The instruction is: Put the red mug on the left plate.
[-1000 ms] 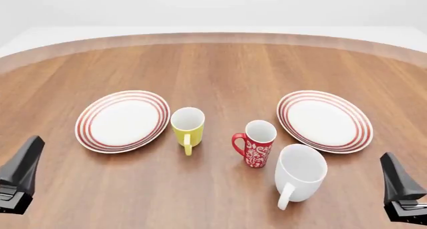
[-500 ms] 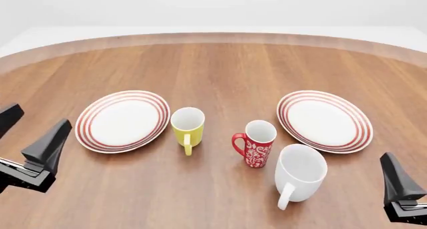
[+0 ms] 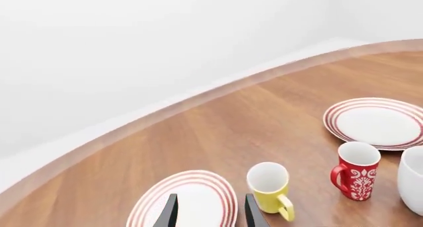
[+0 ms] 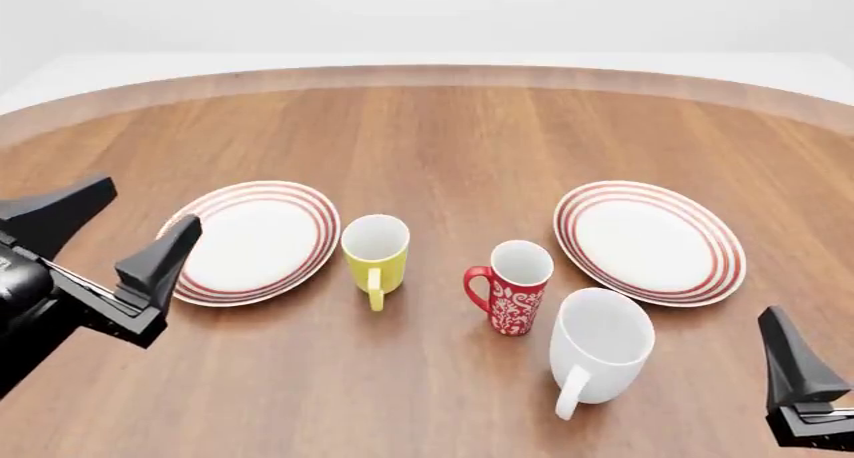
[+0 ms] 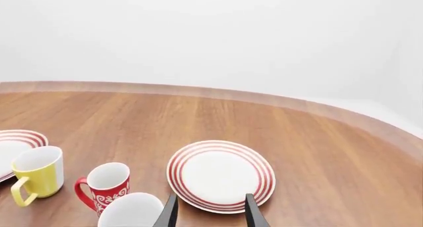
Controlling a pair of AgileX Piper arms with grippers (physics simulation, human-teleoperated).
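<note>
The red mug point(image 4: 514, 290), with a white floral pattern, stands upright at the table's middle, handle to the left. It also shows in the left wrist view point(image 3: 355, 172) and the right wrist view point(image 5: 106, 187). The left plate point(image 4: 307, 206) lies flat and bare to its left, with the yellow mug between them; the plate's rim also shows in the left wrist view point(image 3: 191, 180). My left gripper point(image 4: 151, 204) is open and empty, raised at the plate's left edge. My right gripper point(image 4: 790, 350) is open and empty at the front right, its fingers spread in the right wrist view point(image 5: 210, 209).
A yellow mug point(image 4: 375, 253) stands just right of the left plate. A larger white mug point(image 4: 601, 348) stands right in front of the red mug, nearly touching it. A second ringed plate point(image 4: 587, 206) lies at the right.
My left gripper has risen from the front left corner and moved right and forward to the left plate's edge. The right gripper, mugs and plates have not moved.
</note>
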